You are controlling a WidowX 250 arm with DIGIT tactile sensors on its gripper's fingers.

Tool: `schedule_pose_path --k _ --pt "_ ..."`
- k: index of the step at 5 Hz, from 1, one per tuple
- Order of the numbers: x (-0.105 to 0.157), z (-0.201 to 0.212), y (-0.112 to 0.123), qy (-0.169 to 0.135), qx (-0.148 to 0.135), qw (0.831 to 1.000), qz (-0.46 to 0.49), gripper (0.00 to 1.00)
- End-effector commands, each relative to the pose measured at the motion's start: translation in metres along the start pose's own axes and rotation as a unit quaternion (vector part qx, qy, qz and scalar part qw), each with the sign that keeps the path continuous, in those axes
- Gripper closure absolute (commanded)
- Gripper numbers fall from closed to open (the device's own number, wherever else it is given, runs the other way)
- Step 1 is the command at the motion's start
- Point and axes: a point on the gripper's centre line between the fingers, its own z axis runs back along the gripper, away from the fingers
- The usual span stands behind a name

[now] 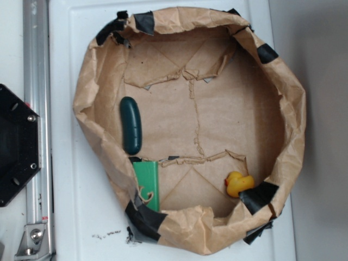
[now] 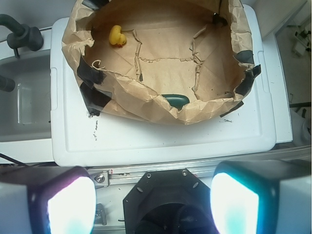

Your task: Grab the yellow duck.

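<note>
exterior straight overhead, wrist high, oblique, both showing paper basin point(image 1: 293, 109)

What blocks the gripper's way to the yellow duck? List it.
The gripper sits outside the paper bowl, so the near crumpled wall lies between it and the yellow duck. From above, nothing covers the duck, though it sits against the bowl's wall.

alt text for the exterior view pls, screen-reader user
Top-down view of a crumpled brown paper basin on a white surface: a small yellow duck sits at its lower right edge beside black tape, a dark green oblong lies at the left, and a flat green piece rests below that. No gripper appears in this view.
</note>
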Motion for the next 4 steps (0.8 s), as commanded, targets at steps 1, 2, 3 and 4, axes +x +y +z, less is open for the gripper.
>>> schedule_pose_path --k 1,2,3,4 --pt "0.000 0.000 0.000 0.000 0.000 1.000 0.000 0.00" --pt "0.049 -0.016 0.024 -0.021 -0.005 1.000 0.017 0.00" --pt "0.099 -0.029 0.014 -0.082 -0.033 0.996 0.002 0.00" --pt "0.143 -0.069 -0.009 -0.114 -0.067 0.990 -0.042 0.00"
